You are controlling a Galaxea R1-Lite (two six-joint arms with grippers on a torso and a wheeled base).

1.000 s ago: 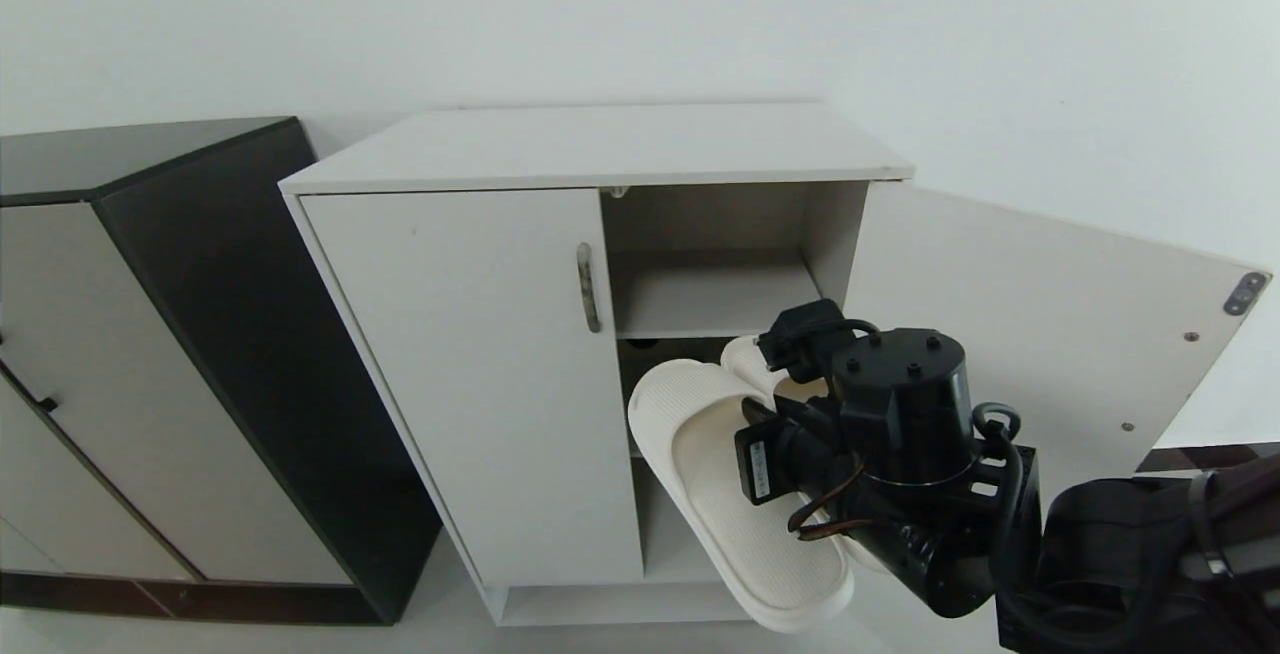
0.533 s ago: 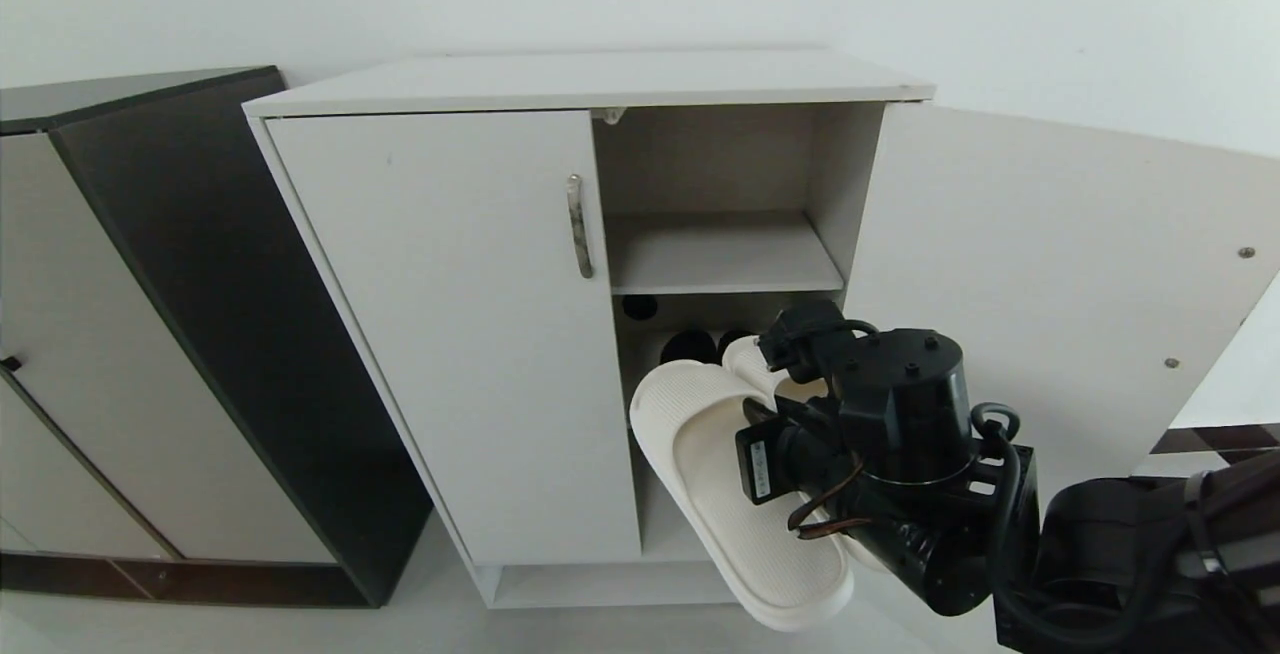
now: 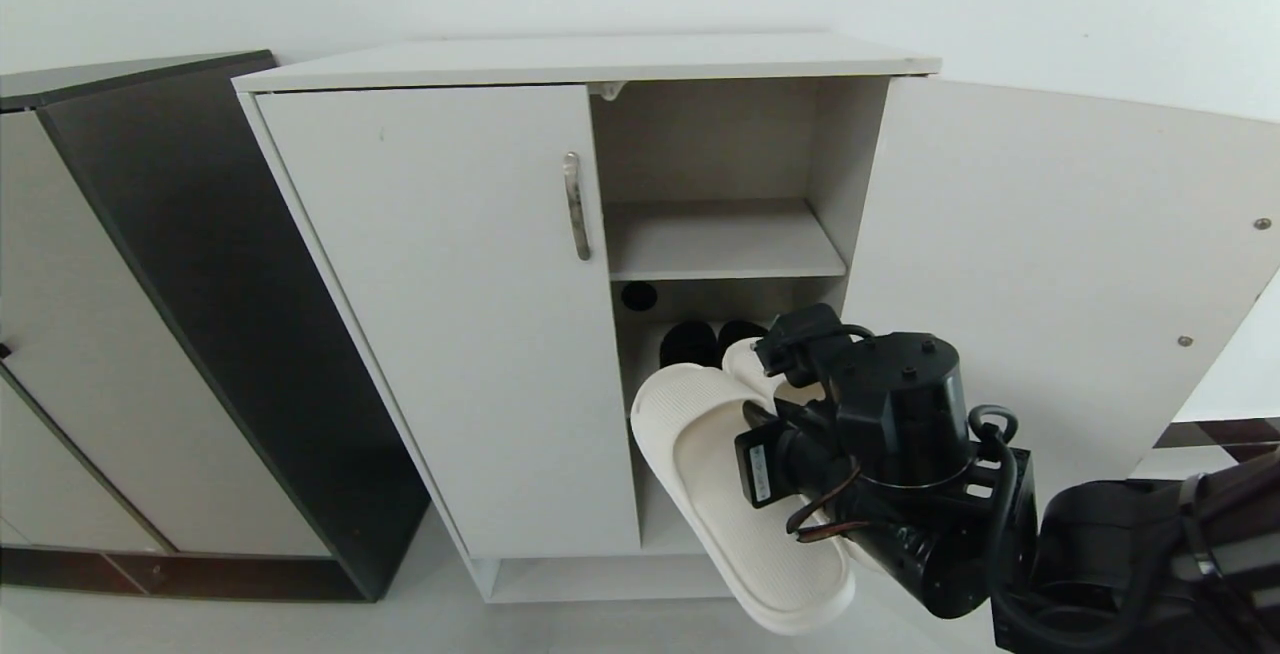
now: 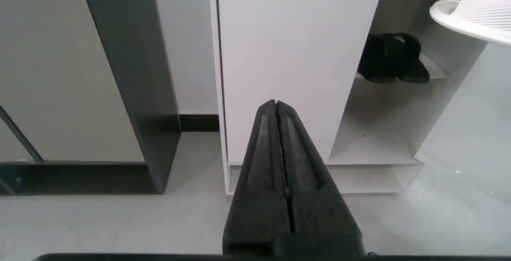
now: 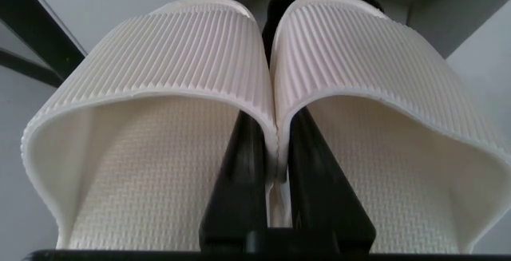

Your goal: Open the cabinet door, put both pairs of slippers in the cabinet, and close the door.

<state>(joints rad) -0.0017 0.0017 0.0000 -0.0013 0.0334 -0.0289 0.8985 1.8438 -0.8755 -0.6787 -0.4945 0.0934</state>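
The white cabinet (image 3: 590,54) stands with its right door (image 3: 1050,254) swung open and its left door (image 3: 450,314) closed. A pair of black slippers (image 3: 690,342) (image 4: 395,57) lies on the middle shelf inside. My right gripper (image 5: 277,157) is shut on the pair of white slippers (image 3: 730,474) (image 5: 160,93), pinching their inner edges together. It holds them in the air just in front of the open compartment, toes toward the shelves. My left gripper (image 4: 275,109) is shut on nothing, low down and facing the closed left door.
A dark cabinet (image 3: 200,284) with pale doors stands a little way to the white cabinet's left. The upper shelf (image 3: 720,244) is bare. Grey floor (image 4: 184,213) lies in front. The open door juts out on the right, beside my right arm.
The head camera has shifted, so the cabinet sits higher in the picture and the black slippers inside have come into sight. My right gripper with the white slippers keeps its place.
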